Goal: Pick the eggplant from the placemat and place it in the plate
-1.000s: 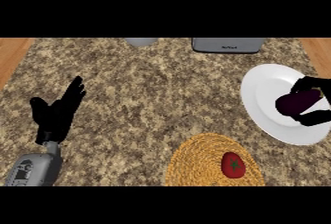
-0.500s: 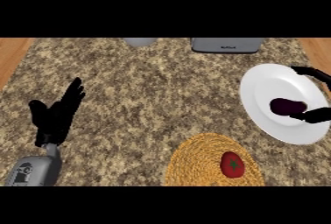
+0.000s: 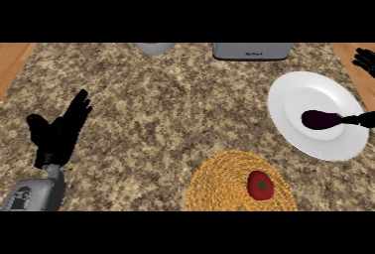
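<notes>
Right hand has opened and drawn off the eggplant, which now lies uncovered on the white plate.

The plate sits at the counter's 3 o'clock. The dark purple eggplant rests about at the plate's centre. The right hand shows at the view's right edge, fingers spread and curled round nothing. One black fingertip meets the eggplant's 3 o'clock end. At 5 o'clock the woven placemat carries a red tomato. At 8 o'clock the left hand rests open, fingers up, holding nothing.
</notes>
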Motion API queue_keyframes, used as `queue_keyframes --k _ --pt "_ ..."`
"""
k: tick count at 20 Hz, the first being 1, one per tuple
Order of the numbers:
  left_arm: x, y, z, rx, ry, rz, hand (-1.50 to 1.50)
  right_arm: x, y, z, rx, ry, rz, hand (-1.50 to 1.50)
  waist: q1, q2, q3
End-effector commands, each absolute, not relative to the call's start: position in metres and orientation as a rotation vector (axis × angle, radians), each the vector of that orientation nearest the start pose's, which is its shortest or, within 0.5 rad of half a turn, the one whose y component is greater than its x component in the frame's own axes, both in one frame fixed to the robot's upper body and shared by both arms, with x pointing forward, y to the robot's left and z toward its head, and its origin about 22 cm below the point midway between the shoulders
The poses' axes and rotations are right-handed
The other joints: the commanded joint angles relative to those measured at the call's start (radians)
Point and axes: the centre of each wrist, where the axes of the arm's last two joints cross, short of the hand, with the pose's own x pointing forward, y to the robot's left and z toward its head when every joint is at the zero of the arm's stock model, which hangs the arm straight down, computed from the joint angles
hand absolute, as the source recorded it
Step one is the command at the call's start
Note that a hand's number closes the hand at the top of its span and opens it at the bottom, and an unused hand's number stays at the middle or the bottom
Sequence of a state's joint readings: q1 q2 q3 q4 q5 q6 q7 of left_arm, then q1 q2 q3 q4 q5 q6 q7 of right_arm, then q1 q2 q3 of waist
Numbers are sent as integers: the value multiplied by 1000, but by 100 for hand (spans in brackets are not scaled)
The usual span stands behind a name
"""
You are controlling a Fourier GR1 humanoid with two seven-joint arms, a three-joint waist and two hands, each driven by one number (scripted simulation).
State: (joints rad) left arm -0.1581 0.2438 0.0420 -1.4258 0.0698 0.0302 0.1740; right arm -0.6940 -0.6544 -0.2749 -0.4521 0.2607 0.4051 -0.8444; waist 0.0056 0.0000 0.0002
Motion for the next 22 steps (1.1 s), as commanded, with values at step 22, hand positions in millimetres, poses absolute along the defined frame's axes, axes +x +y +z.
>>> queue_keyframes --k 22 --pt "290 271 31 129 -1440 -100 0 307 -530 94 57 -1825 412 -150 40 20 8"
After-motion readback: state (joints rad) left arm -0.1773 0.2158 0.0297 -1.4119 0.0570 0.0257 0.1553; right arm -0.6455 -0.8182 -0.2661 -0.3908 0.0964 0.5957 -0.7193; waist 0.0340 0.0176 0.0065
